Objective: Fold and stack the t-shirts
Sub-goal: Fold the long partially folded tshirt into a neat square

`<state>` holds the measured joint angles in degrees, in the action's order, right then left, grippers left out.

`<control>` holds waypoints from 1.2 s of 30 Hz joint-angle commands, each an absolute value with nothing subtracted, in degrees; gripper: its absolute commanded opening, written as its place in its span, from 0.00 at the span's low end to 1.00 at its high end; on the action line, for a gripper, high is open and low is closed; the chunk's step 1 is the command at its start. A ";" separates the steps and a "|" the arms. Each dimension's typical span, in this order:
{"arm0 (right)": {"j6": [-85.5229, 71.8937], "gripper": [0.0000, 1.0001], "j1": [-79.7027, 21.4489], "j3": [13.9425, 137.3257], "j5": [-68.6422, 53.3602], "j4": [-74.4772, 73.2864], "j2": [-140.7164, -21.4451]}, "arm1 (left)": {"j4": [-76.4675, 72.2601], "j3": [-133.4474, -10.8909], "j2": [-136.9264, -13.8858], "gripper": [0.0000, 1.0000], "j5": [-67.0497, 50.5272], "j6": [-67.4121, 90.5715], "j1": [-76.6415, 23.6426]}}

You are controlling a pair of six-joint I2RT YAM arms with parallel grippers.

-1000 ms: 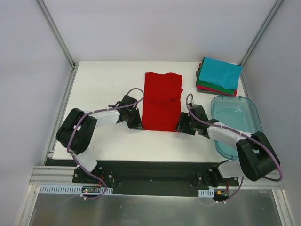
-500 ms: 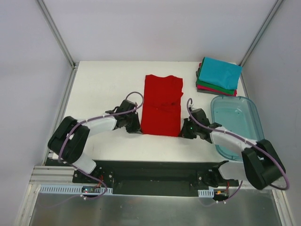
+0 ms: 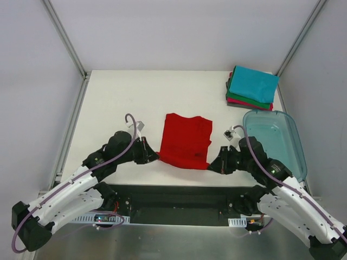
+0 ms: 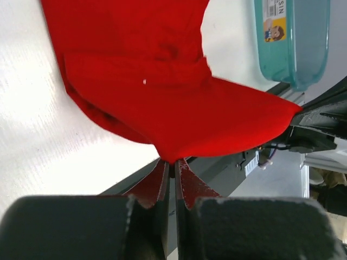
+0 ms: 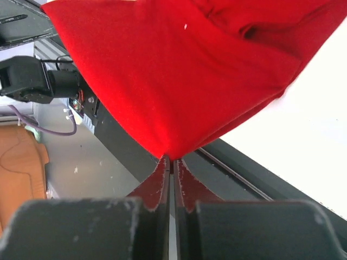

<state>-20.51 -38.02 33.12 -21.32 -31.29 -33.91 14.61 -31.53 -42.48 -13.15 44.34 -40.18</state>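
Both arms reach forward above the table from the near edge, elbows splayed outward, wrists turned toward each other. The left hand and right hand each pinch a corner of the red t-shirt, fingers pressed tight.

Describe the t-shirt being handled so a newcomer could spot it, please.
On the white table, look at the near edge. The red t-shirt there is pinched by the left gripper and right gripper; the other shirts lie folded in a far-right stack.
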 commanded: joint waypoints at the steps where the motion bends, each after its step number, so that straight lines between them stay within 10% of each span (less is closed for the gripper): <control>1: -18.55 0.00 -37.45 39.63 -16.46 -37.62 -36.55 | 16.08 -37.51 -44.28 0.00 -7.48 43.43 -40.43; 27: -8.35 0.00 -15.12 65.54 -4.57 -20.64 -87.86 | 13.97 -77.16 -99.91 0.00 -6.58 33.75 -24.97; 32: -7.83 0.27 -15.03 72.15 -5.01 -22.06 -96.85 | 14.85 -80.59 -105.64 0.48 -9.76 33.58 -23.47; 35: -5.72 0.64 -15.12 74.26 -6.93 -24.34 -97.21 | 15.12 -79.90 -104.07 0.99 -9.14 33.14 -23.38; 36: -5.36 0.69 -15.29 74.09 -7.03 -24.87 -96.51 | 15.12 -79.02 -103.02 0.99 -8.62 33.13 -23.29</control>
